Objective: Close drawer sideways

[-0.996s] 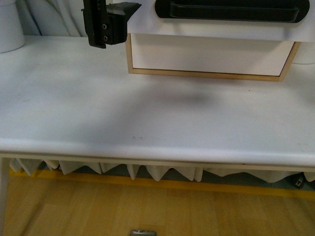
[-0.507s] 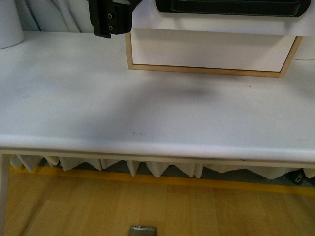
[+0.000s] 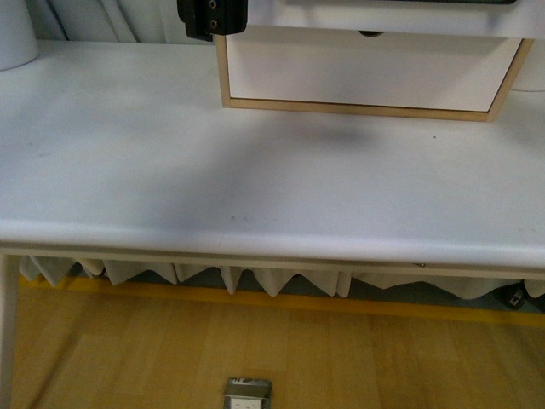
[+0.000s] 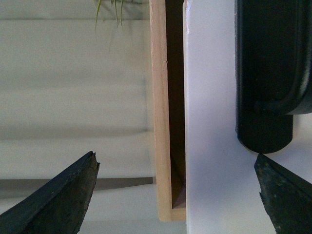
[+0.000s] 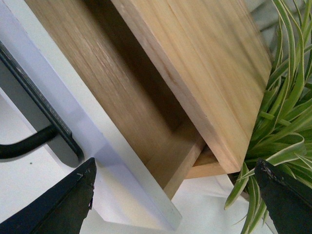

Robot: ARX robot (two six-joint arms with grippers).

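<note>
The drawer (image 3: 383,17) is the white front at the top of the wood-framed cabinet (image 3: 358,109), with a small notch (image 3: 370,34) showing just below its lower edge. It stands out from the frame. In the left wrist view a dark gap separates the drawer front (image 4: 209,122) from the wood frame (image 4: 158,107), and the black bar handle (image 4: 268,73) is on its face. My left gripper (image 4: 175,195) is open, its fingers straddling the drawer's edge; it shows at the cabinet's left side (image 3: 213,19). My right gripper (image 5: 173,204) is open at the drawer's other end (image 5: 112,161), near its handle (image 5: 39,117).
A white drawer front (image 3: 358,72) sits below. A green striped plant (image 5: 278,122) stands beside the cabinet's right end. The white table (image 3: 255,170) spreads in front. A white container (image 3: 15,38) is at the far left.
The drawer front and black handle have receded toward the top of the front view, uncovering the notch. My left gripper has moved right and further away, up against the cabinet's left side.
</note>
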